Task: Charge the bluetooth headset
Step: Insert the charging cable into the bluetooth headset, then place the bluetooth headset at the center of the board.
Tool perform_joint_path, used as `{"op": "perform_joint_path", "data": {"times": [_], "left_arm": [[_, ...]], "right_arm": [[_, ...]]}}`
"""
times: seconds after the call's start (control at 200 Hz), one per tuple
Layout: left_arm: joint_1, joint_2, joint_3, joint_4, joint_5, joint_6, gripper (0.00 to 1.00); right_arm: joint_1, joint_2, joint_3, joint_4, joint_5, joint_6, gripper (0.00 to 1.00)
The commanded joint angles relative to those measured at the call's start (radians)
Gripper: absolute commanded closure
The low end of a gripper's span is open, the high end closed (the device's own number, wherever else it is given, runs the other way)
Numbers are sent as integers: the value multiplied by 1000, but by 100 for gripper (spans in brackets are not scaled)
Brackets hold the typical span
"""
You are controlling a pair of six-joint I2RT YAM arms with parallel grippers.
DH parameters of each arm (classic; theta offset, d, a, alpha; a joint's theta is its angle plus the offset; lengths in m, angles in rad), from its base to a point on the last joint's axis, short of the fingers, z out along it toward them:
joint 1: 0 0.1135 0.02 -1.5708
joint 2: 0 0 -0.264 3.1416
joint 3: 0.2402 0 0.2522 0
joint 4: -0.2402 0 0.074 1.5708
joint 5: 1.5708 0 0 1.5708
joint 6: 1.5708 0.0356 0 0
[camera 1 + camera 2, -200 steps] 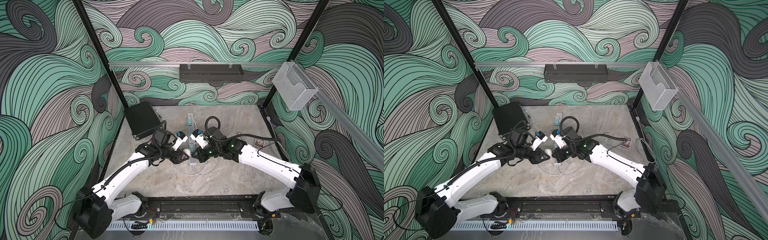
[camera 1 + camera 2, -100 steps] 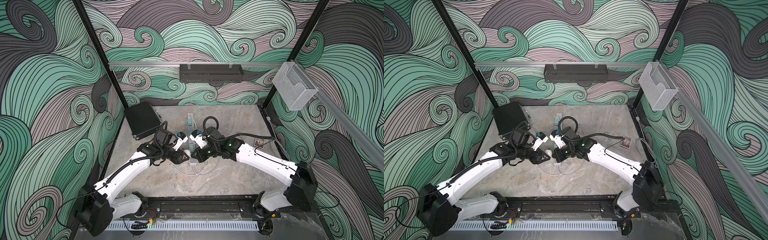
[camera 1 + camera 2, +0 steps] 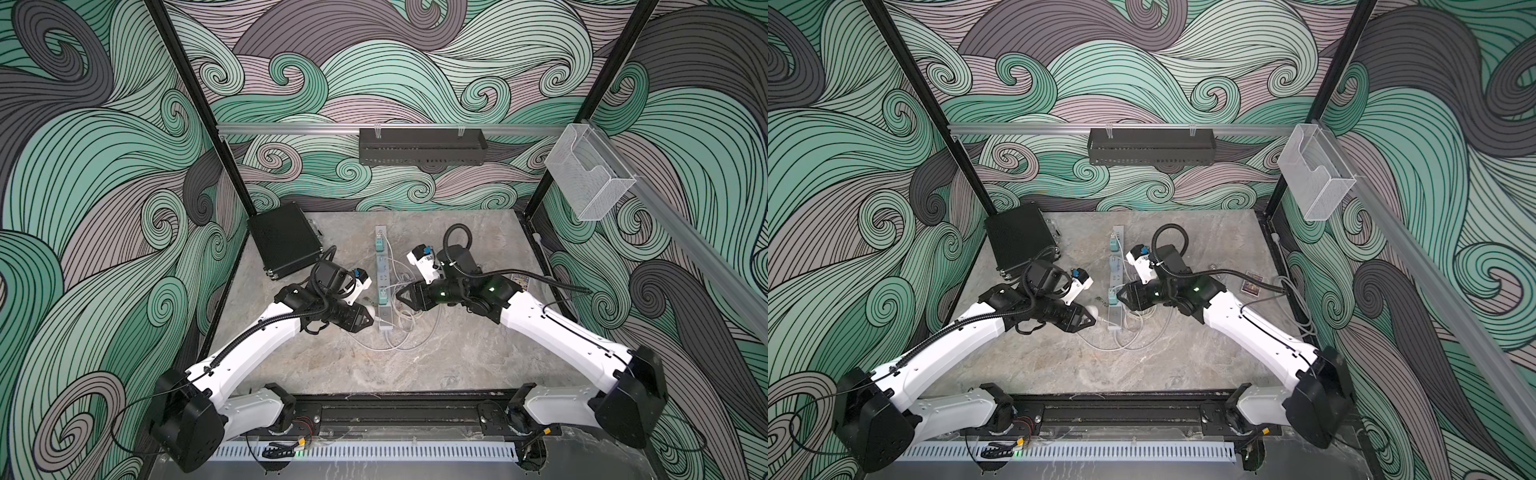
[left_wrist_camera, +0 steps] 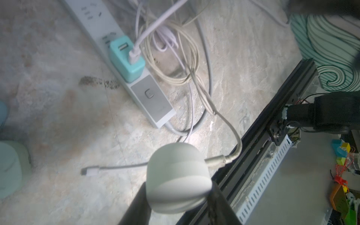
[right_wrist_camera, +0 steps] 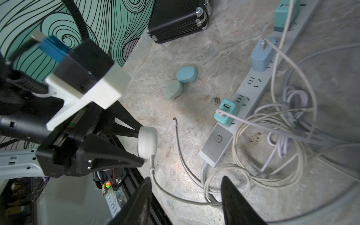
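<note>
1. The left gripper (image 5: 141, 147) is clamped on the white headset case (image 4: 178, 175), held near the power strip (image 4: 150, 99), charging cable (image 4: 234, 136) apparently plugged in
2. The right gripper (image 5: 186, 180) stands open and empty (cable runs between its jaws): back it straight off without snagging
3. One black box (image 5: 178, 19), one strip
4. Three chargers (image 5: 226, 113)
5. Three cases, counting blue case (image 5: 187, 75) and green case (image 5: 173, 89)

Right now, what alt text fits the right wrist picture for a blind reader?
The left arm's jaws grip a white earbud case with a pale cable running from it. Beyond lie a power strip, tangled cords and two small pastel cases.
</note>
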Motion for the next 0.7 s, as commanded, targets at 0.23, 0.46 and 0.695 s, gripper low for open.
{"op": "perform_joint_path", "data": {"times": [0.23,0.46,0.695], "left_arm": [[63,250,58,-52,-68,-102,89],[104,385,117,-34,-96,-97,89],[106,489,166,-17,-117,-76,89]], "right_arm": [[-129,-58,-68,-69,44,89,40],[-168,-36,-84,-105,7,127,40],[-175,-45,-103,-107,11,76,40]]}}
